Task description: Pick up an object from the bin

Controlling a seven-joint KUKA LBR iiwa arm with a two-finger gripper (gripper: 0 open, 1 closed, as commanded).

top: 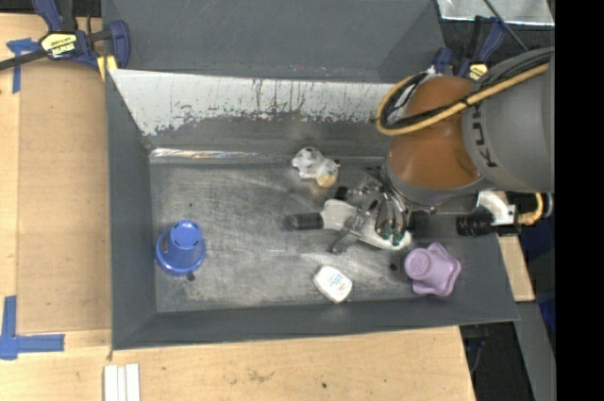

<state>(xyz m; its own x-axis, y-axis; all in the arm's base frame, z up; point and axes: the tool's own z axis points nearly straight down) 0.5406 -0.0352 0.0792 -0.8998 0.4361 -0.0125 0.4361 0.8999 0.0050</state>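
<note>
Camera view: my gripper (pixel 376 218) hung low in the bin (pixel 132 201), right of centre, over the white-and-black piece (pixel 326 220) lying flat at its 9 o'clock. Open or clenched, I couldn't tell; contact unclear too. Purple knob (pixel 432 269) sat near at 4, white oval pad (pixel 332 283) at 7, crumpled lump (pixel 314 165) at 11, blue cup (pixel 181 246) well apart. My guess: loose spacing left approach room.

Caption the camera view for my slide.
Gripper at the right of the grey bin, near a purple knob; blue cup at left.
</note>
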